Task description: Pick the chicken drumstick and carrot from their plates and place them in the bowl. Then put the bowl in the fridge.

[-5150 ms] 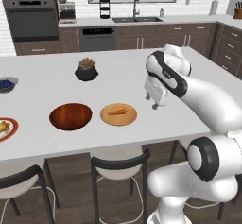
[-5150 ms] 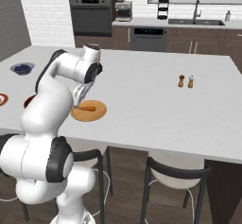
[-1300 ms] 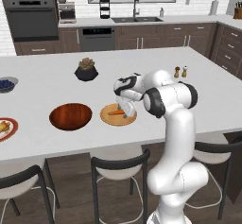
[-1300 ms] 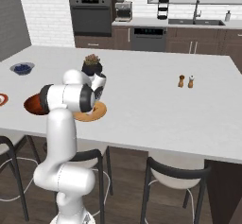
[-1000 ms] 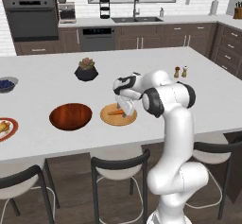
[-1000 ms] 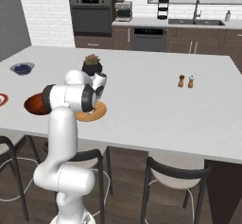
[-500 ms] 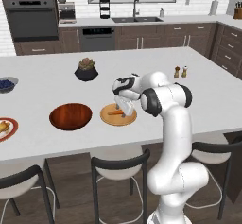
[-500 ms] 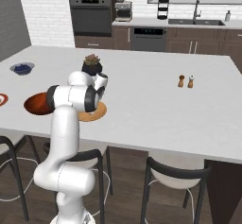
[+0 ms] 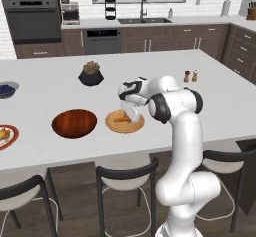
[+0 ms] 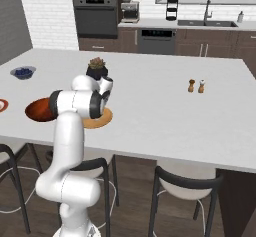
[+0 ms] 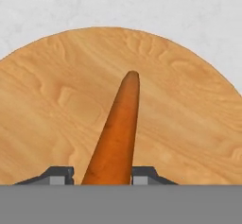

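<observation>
Bright even rendered light, soft shadows, lo-res.

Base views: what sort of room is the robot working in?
A home kitchen, rendered. A wall oven and a sink with tap line the back wall, and the arm works at a white island counter with stools pulled up to it.

Carrot's (image 11: 116, 133) thick end behind fingers (image 11: 59, 175)

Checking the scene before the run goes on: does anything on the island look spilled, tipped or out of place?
Nothing stands out. The carrot lies on its wooden plate between the gripper fingertips, and the bowl sits upright beside it.
</observation>
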### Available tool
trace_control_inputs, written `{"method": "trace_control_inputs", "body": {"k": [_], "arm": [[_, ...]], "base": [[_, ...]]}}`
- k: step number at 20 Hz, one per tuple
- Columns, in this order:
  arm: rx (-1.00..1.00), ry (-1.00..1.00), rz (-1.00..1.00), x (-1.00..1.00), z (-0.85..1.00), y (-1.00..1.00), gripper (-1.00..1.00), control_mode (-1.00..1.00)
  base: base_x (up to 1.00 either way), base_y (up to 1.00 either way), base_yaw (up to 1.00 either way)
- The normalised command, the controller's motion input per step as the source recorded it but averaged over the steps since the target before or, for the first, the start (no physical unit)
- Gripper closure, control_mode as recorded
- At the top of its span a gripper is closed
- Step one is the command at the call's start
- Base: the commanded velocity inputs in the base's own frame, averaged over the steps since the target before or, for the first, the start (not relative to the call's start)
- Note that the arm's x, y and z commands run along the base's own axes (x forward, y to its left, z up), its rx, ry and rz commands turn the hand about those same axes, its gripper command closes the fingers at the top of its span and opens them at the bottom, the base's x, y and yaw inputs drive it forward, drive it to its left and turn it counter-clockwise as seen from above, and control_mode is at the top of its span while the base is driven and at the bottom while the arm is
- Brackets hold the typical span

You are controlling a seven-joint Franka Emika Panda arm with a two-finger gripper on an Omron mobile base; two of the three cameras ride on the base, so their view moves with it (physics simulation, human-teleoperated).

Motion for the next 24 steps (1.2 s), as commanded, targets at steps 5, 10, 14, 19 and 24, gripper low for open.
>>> {"method": "trace_control_inputs", "body": {"k": [5,10,14,19,24], "arm": [[0.00,-0.05,0.00,-0.36,0.11,0.05,1.00,-1.00],[0.00,-0.03,0.00,-0.62,0.22,0.00,1.00,-1.00],[0.00,-0.06,0.00,-0.97,0.48,0.00,1.00,-1.00],[0.00,0.00,0.00,-0.33,0.74,0.14,1.00,-1.00],[0.00,0.00,0.00,-0.19,0.62,0.44,1.00,-1.00]], "base": [[0.00,0.00,0.00],[0.00,0.00,0.00],[0.00,0.00,0.00],[0.00,0.00,0.00],[0.00,0.00,0.00]]}}
